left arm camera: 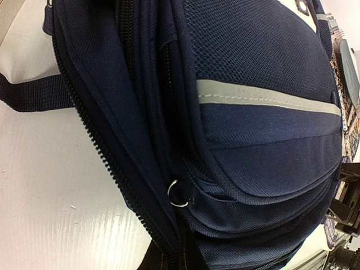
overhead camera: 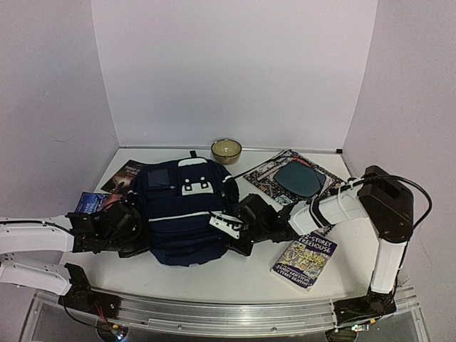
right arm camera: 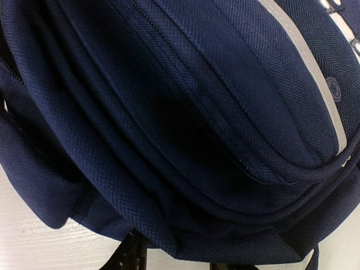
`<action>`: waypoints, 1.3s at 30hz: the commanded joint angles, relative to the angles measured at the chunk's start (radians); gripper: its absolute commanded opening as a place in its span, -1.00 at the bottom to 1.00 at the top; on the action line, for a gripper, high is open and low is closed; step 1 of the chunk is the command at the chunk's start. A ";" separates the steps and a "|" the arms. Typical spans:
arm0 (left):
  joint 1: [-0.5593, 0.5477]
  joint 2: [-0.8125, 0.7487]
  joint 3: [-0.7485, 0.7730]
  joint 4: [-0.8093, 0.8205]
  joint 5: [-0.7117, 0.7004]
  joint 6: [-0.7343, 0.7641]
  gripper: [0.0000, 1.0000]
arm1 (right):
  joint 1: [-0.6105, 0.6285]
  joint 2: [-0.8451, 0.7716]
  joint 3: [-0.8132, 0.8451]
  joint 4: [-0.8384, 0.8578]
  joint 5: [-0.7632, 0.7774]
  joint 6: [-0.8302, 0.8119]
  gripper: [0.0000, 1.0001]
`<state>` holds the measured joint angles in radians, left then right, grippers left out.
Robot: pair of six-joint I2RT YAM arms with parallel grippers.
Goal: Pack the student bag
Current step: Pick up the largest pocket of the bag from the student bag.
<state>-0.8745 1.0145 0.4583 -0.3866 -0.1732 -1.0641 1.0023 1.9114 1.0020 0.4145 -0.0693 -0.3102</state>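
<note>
**Lying flat: student bag [overhead camera: 182,214] between two hands**

The student bag, domed and padded in coarse woven navy fabric, rests on the white table [overhead camera: 228,274]. A pale grey stripe [left arm camera: 270,97] crosses its front pocket [left arm camera: 264,152]. The left hand [overhead camera: 135,226] is closed at its left flank. The right hand [overhead camera: 239,226], at the right flank, has its fingers [right arm camera: 132,253] apart. A metal ring [left arm camera: 178,193] hangs beside the chunky zip [left arm camera: 101,152].

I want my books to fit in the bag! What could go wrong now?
The student bag lies soft and padded between the left hand and the right hand, so a tug might drag it instead of opening it. It could shove the blue book beside it. The right arm might nudge the Treehouse book off the near edge.
</note>
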 commanded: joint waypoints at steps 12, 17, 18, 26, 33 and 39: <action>-0.001 -0.010 0.074 0.024 0.045 0.059 -1.00 | -0.002 -0.111 0.023 0.065 0.108 -0.055 -0.20; 0.000 -0.010 0.083 0.018 0.055 0.070 -1.00 | -0.001 -0.082 0.037 0.067 0.126 -0.064 -0.19; -0.001 -0.014 0.082 0.017 0.058 0.070 -1.00 | -0.002 -0.075 0.040 0.067 0.112 -0.065 -0.19; 0.000 -0.052 0.086 0.016 0.083 0.077 -1.00 | -0.007 0.019 0.082 0.057 0.078 -0.064 -0.46; 0.000 -0.114 0.071 -0.015 0.068 0.062 -1.00 | -0.059 -0.008 0.074 0.037 0.119 -0.035 -1.00; -0.001 -0.173 0.054 -0.083 0.058 0.045 -1.00 | -0.173 -0.045 0.091 -0.059 0.146 -0.011 -1.00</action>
<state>-0.8696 0.9032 0.4786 -0.4222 -0.1139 -1.0253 0.9438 1.9276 1.0429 0.4229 -0.0083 -0.3640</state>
